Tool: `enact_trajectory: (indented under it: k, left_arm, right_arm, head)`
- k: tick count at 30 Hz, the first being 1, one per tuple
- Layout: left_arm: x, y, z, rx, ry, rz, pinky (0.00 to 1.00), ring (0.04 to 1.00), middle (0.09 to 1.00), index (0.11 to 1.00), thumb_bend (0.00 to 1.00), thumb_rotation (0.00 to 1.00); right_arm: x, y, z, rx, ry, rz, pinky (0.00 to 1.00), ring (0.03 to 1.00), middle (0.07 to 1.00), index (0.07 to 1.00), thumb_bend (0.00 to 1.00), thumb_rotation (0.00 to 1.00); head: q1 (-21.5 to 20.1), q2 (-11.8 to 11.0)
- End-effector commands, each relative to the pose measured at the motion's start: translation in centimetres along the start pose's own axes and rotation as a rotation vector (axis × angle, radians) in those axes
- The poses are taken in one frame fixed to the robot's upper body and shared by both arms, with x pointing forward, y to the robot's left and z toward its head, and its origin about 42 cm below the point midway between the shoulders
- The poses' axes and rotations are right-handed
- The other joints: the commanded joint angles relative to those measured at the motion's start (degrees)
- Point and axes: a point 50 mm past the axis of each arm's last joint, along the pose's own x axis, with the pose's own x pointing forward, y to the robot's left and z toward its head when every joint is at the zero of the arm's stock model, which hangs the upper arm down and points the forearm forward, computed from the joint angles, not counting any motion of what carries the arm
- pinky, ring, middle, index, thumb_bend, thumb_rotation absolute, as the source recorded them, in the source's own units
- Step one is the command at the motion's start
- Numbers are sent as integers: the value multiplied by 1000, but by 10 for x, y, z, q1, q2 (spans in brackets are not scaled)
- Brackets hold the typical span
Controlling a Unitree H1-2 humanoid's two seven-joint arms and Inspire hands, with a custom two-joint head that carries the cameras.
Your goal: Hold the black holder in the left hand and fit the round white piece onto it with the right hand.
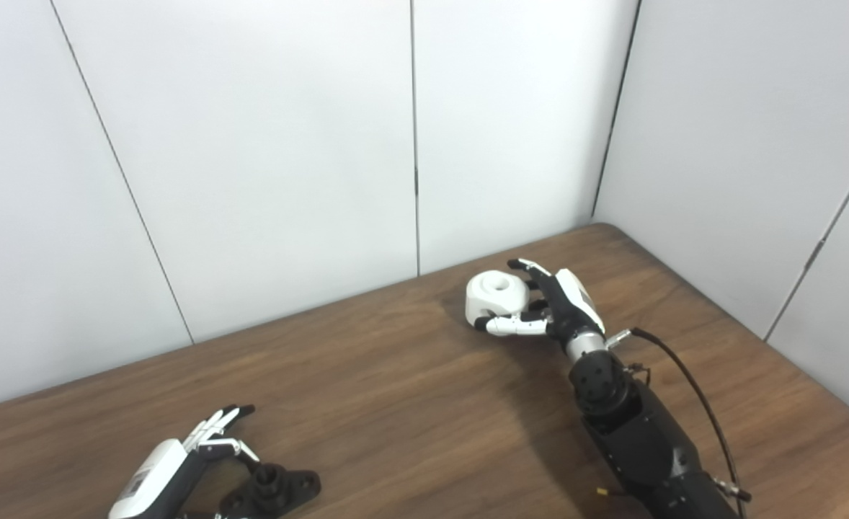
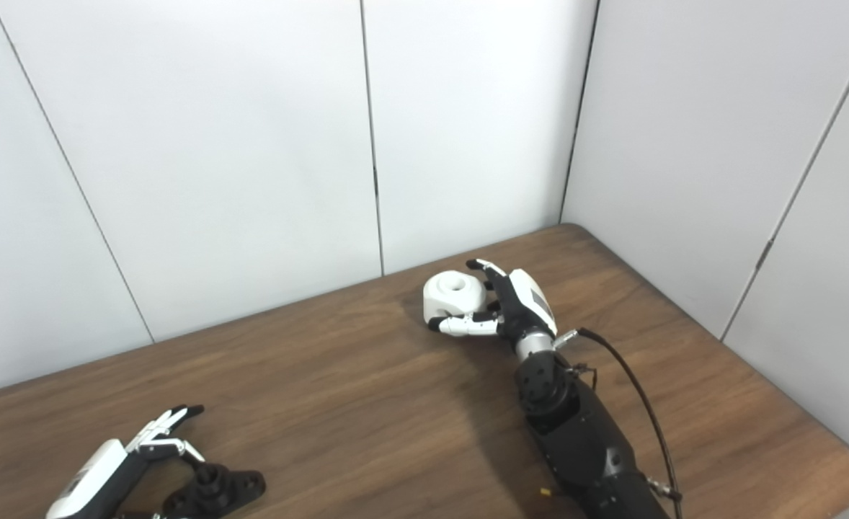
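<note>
right hand [image 1: 550, 306] cups the round white piece [image 1: 495, 295] mid-frame, fingers not clearly clamped (could slip when lifted); left hand [image 1: 179, 461], spread wide at lower left, hasn't gripped the black holder [image 1: 273, 490].

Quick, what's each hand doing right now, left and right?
Left hand: open, fingers apart around the black holder on the table, not yet closed on it.
Right hand: wrapped around the round white piece; a firm hold cannot be told.

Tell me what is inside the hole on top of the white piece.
The white piece has a round hole on top; it looks light grey and empty, but its bottom is hidden. The right robot hand wraps its side and covers no part of the hole.
</note>
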Motion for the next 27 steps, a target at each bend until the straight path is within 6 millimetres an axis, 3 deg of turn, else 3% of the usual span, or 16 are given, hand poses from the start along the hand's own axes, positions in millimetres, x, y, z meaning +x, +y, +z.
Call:
enact_trajectory:
  k: [1,6,11,27]
  left_arm:
    - [-54,-50,-28,-44,153,-136,1000,1000,959,483,524,57]
    - [-53,-50,-28,-37,154,-140,1000,1000,959,483,524,56]
    - [-54,-50,-29,-45,157,-142,1000,1000,959,483,524,55]
    - [-58,-49,-29,-44,159,-142,1000,1000,956,483,524,55]
  right_arm:
    - [12,-21,15,-43,-72,-42,735,872,931,864,909,376]
    - [15,-29,19,-101,-80,-40,798,903,939,876,940,397]
    - [18,-33,22,-131,-87,-43,753,894,940,872,965,409]
    - [16,-23,22,-117,-69,-33,751,894,938,865,948,396]
  head:
    - [0,0]
    - [-1,0]
    - [1,1]
    - [3,5]
